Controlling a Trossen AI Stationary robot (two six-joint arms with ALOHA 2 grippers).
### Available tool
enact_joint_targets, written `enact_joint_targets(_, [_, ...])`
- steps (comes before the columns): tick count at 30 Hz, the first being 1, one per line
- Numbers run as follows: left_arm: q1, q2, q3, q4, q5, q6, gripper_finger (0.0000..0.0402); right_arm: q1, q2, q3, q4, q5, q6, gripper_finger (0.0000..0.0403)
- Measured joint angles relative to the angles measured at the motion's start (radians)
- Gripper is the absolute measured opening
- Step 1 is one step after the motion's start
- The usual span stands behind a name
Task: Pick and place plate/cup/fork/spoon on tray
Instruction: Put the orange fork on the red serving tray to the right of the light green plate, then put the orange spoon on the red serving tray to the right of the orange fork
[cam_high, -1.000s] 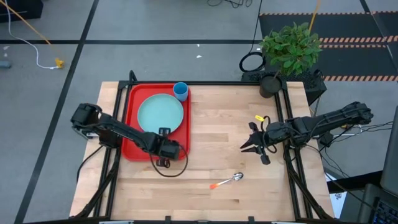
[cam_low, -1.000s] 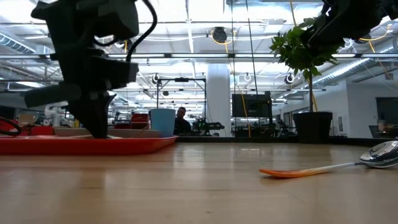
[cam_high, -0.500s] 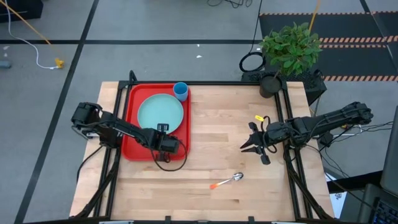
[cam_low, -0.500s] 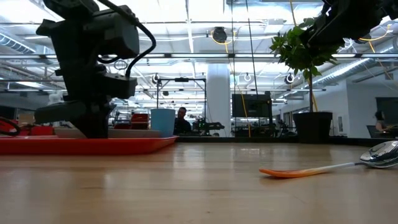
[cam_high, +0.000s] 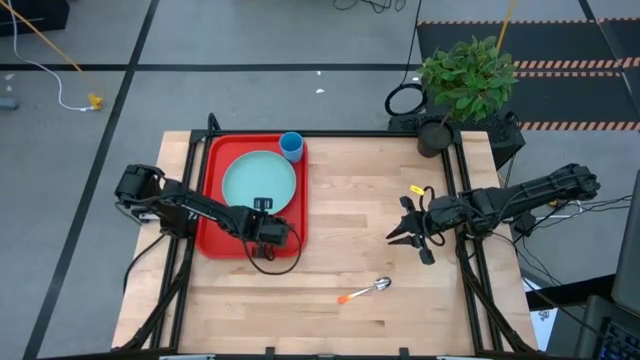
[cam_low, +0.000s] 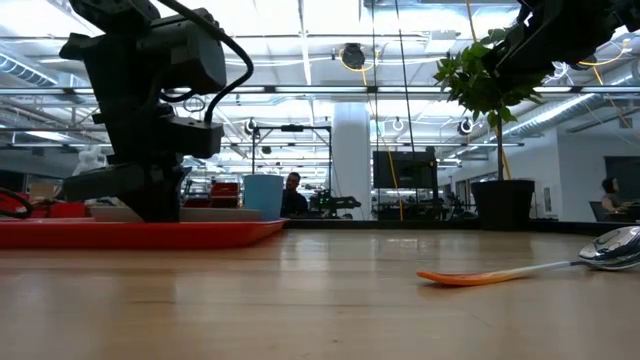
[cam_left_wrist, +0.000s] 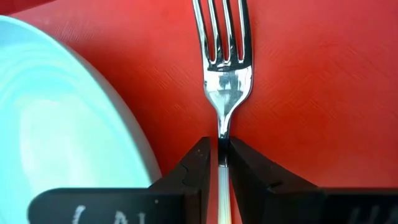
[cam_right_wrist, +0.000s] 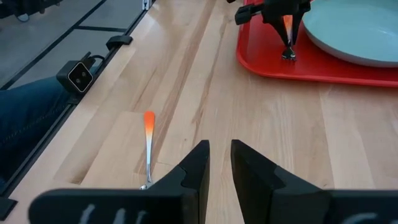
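Note:
My left gripper (cam_left_wrist: 219, 146) is slightly open at the fork (cam_left_wrist: 228, 68) over the red tray (cam_high: 212, 235), at its near right part, beside the teal plate (cam_high: 258, 180). In the high view the gripper (cam_high: 268, 232) hides the fork. The blue cup (cam_high: 290, 147) stands in the tray's far right corner. The spoon (cam_high: 365, 291) lies on the bare table near the front edge. My right gripper (cam_right_wrist: 220, 152) hovers over the table's right part (cam_high: 400, 235), empty, its fingers a narrow gap apart. My left gripper has the fork's thin neck (cam_left_wrist: 221, 134), just behind the tines, between its two fingers. The fingers point down and lie along the fork. In the right wrist view the fork lies on the tray's floor, its orange handle behind its tines.
A potted plant (cam_high: 465, 75) stands at the table's far right corner. Bare wood lies between the tray and my right gripper. A cable loop (cam_high: 275, 268) hangs from my left arm over the tray's near rim.
My left gripper, now slightly open at the fork, has gone a little toward the table's far edge, further in over the tray, and down toward the tray's floor. My right gripper and the spoon have kept still.

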Motion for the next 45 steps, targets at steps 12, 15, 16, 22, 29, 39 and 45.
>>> enact_joint_targets(12, [-0.035, 0.0, 0.089, -0.071, 0.003, -0.084, 0.0062, 0.0, 0.0, 0.0, 0.0, 0.0, 0.0, 0.0059])
enact_joint_targets(15, [-0.047, 0.0, 0.152, -0.13, 0.004, -0.137, 0.0062, 0.0, 0.0, 0.0, 0.0, 0.0, 0.0, 0.0059])
enact_joint_targets(16, [-0.051, 0.0, 0.177, -0.146, 0.004, -0.158, 0.0063, 0.0, 0.0, 0.0, 0.0, 0.0, 0.001, 0.0059])
enact_joint_targets(22, [-0.083, 0.0, 0.327, -0.159, 0.004, -0.295, 0.0063, 0.0, 0.0, 0.0, -0.004, 0.0, 0.009, 0.0059])
enact_joint_targets(29, [-0.155, 0.063, 0.496, -0.104, -0.004, -0.38, 0.0063, 0.0, 0.0, 0.0, -0.022, 0.0, 0.038, 0.0059])
enact_joint_targets(39, [-0.239, 0.299, 0.748, -0.059, -0.05, -0.378, 0.0062, 0.054, 0.004, -0.113, 0.113, -0.003, 0.127, 0.0059])
enact_joint_targets(45, [-0.247, 0.426, 0.859, 0.062, -0.051, -0.379, 0.0063, 0.162, 0.057, -0.253, 0.34, -0.003, 0.119, 0.0062])
